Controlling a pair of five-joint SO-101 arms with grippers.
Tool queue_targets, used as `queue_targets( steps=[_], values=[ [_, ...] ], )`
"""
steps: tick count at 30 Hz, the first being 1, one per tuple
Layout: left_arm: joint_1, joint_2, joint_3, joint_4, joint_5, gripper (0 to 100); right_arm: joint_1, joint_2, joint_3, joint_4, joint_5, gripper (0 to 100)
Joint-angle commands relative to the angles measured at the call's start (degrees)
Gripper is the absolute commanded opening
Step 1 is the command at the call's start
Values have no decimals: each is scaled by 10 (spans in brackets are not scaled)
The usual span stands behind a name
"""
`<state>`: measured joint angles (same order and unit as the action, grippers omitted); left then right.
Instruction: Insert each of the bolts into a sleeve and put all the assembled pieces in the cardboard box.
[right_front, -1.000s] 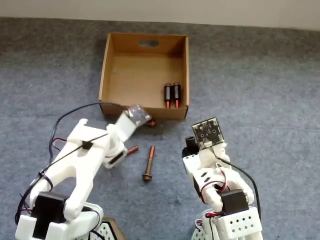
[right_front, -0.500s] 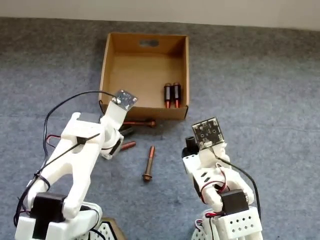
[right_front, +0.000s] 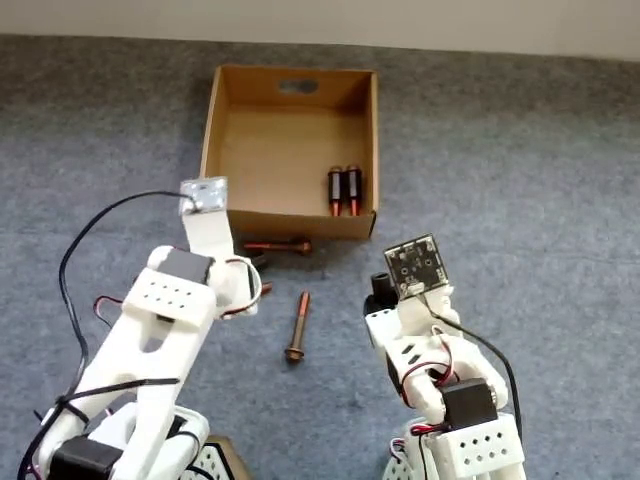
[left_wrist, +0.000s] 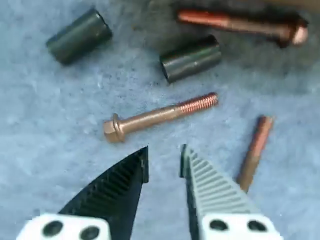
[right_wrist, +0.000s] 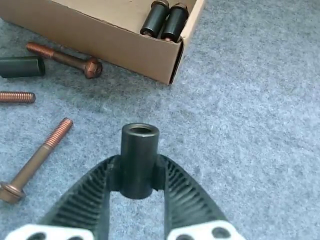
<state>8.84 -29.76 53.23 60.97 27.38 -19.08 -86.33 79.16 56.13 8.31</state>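
My left gripper (left_wrist: 164, 156) is open over the carpet with nothing between its fingers. A copper bolt (left_wrist: 160, 116) lies just ahead of its tips. Beyond it lie two black sleeves (left_wrist: 80, 35) (left_wrist: 191, 57), a second bolt (left_wrist: 240, 25) and a third bolt (left_wrist: 255, 152) off to one side. My right gripper (right_wrist: 137, 175) is shut on a black sleeve (right_wrist: 140, 157), held upright with its bore facing up, a little in front of the cardboard box (right_front: 212, 130). Two assembled pieces (right_front: 345, 190) lie in the box's near right corner.
Loose bolts (right_front: 278, 244) (right_front: 297, 325) lie on the grey carpet between the two arms, just in front of the box's front wall (right_wrist: 100, 37). A cable loops from the left arm (right_front: 160, 330). Open carpet stretches to the right of the box.
My left arm has swung to the left and turned its wrist away from the box's front wall, uncovering the bolt there. The right arm with its sleeve has kept still.
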Motion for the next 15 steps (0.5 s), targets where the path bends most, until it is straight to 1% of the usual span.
queue_targets(
  steps=[1, 3, 9, 15],
  values=[
    [9, -16, 15, -63, 73, 220, -2, -7, -7, 1, -4, 6],
    [8, -16, 18, -76, 93, 242, -2, -7, -7, 1, -4, 6],
    [6, -16, 27, -104, 140, 242, -2, -7, -7, 1, -4, 6],
    [6, -16, 102, -185, 148, 242, -2, -7, -7, 1, -4, 6]
  ],
)
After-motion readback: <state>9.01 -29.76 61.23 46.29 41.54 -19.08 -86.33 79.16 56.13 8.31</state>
